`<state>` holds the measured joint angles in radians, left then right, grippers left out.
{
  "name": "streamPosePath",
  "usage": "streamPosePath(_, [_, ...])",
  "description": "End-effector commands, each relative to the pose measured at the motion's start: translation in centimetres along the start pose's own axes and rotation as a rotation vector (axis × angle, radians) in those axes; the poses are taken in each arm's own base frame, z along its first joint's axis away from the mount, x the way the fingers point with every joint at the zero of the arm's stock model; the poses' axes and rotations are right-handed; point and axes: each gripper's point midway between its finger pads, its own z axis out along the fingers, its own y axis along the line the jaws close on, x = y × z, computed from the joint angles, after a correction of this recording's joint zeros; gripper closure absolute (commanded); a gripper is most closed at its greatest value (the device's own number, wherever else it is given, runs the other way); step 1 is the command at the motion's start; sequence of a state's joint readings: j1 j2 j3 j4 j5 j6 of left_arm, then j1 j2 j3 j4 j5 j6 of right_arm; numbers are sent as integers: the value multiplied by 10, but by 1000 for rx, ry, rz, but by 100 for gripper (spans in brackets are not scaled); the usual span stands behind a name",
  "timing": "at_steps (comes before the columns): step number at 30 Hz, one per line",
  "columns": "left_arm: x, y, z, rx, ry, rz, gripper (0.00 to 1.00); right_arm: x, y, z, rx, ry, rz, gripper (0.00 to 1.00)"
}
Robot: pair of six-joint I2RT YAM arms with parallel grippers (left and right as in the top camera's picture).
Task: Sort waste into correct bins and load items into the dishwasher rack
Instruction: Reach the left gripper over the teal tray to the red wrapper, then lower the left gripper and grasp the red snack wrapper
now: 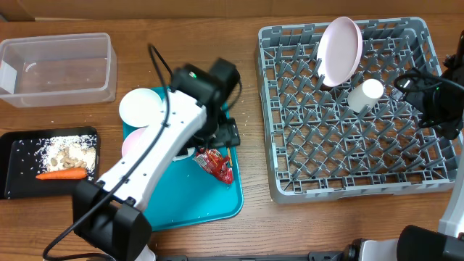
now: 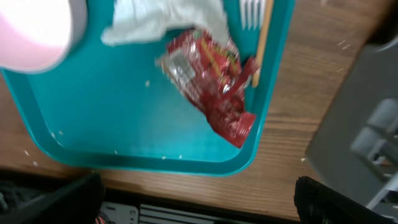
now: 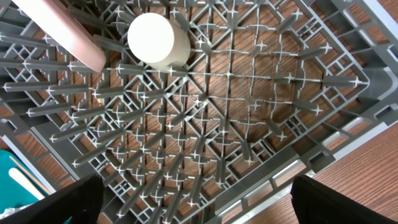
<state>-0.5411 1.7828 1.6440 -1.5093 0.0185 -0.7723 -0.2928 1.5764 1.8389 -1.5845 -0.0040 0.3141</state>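
Snack wrapper (image 2: 211, 84) on teal tray (image 2: 124, 118), just under L end effector (image 2: 199, 208)

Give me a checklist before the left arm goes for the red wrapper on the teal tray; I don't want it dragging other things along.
1. Left gripper open and empty: ok.
2. Red snack wrapper in the wrist view, ahead of the gripper, lying on the teal tray: ok.
3. Wrapper free of neighbours: not ok. The crumpled tissue lies against its top end and the wooden chopstick touches its side.
4. Clear tub open on top, with room: ok.
5. Right gripper out of the way, open over the dishwasher rack: ok.
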Motion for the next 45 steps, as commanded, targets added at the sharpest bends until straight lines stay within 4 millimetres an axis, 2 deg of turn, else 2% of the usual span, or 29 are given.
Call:
streamPosePath(1, [15,-2,20,-36,17,-125,0,0,2,-3,-14,-9,-1,0])
streamPosePath(4, [16,-7,38,-25,17,-114,0,0,2,-2,-14,-8,-1,0])
streamPosePath(8, [17,-8,50,-26,15,-97,0,0,2,-2,-14,-8,-1,0])
streamPosePath(12, [8,-17,50,12,-16,-45,0,0,2,-2,-14,-8,-1,0])
streamPosePath(24, [-10,-32,49,83,-80,-51,0,0,2,-3,-14,-9,-1,0])
streamPosePath(29, [-10,-32,49,91,-72,-58,0,0,2,-2,-14,-8,-1,0])
streamPosePath(34, [2,-41,48,138,-8,-92,0,0,2,-2,-14,-8,-1,0])
streamPosePath(37, [1,-35,52,109,-16,-174,0,0,2,-2,-14,-8,-1,0])
streamPosePath(45, [-6,1,76,22,3,-335,0,0,2,-2,-14,-8,-1,0])
